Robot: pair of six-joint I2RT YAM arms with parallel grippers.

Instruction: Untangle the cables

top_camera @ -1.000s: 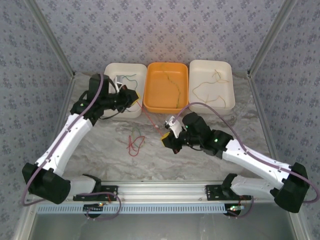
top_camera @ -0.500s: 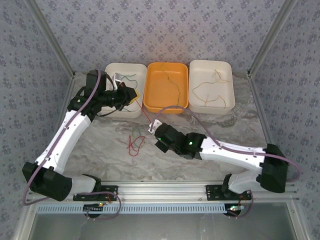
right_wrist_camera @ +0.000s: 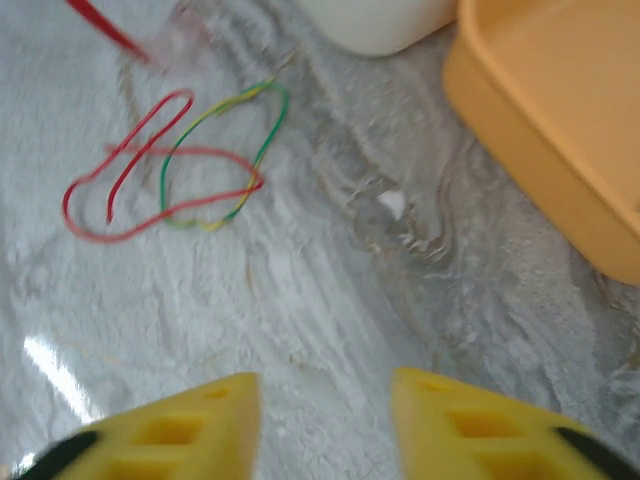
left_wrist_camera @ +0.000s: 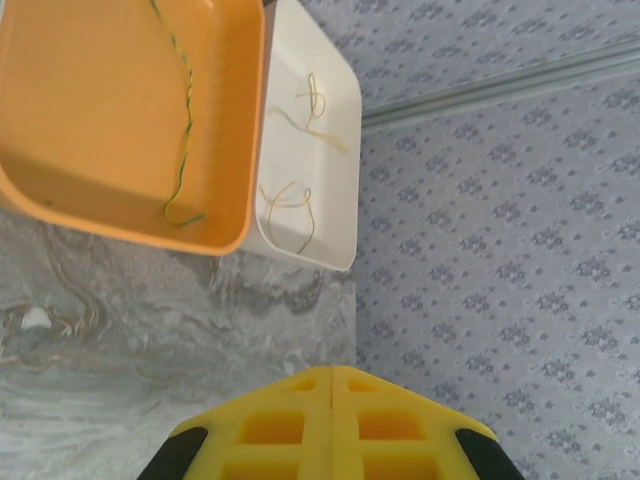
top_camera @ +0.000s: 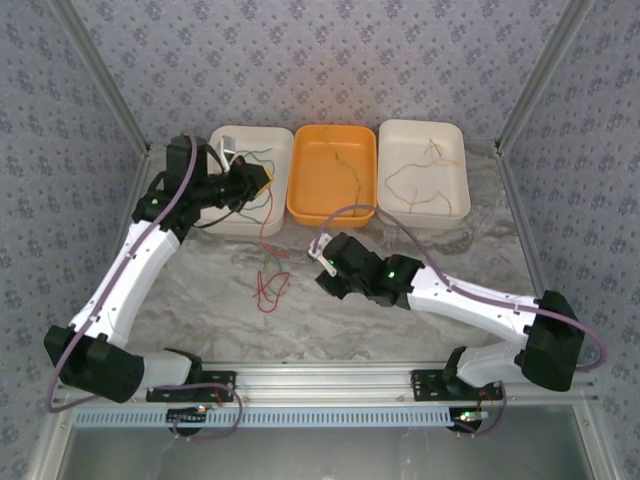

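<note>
A tangle of red and green-yellow cables (top_camera: 270, 285) lies on the marble table, and in the right wrist view the cables (right_wrist_camera: 170, 165) are ahead and to the left. Another red cable (top_camera: 262, 225) hangs from my left gripper (top_camera: 258, 182), which is shut on it above the left white tray (top_camera: 225, 135). In its own view the left gripper (left_wrist_camera: 332, 370) has its jaws pressed together and the strand is hidden. My right gripper (top_camera: 324, 282) hovers low to the right of the tangle. In its wrist view the right gripper (right_wrist_camera: 325, 385) is open with only bare table between the fingers.
An orange tray (top_camera: 332, 200) holds one green-yellow cable (left_wrist_camera: 185, 120). The right white tray (top_camera: 425, 205) holds cream cables (left_wrist_camera: 290, 200). A green cable lies in the left white tray. Patterned walls close in the back and both sides.
My right gripper turned, opened and let go of the red cable. My left gripper stayed over the left tray with the red cable still in it.
</note>
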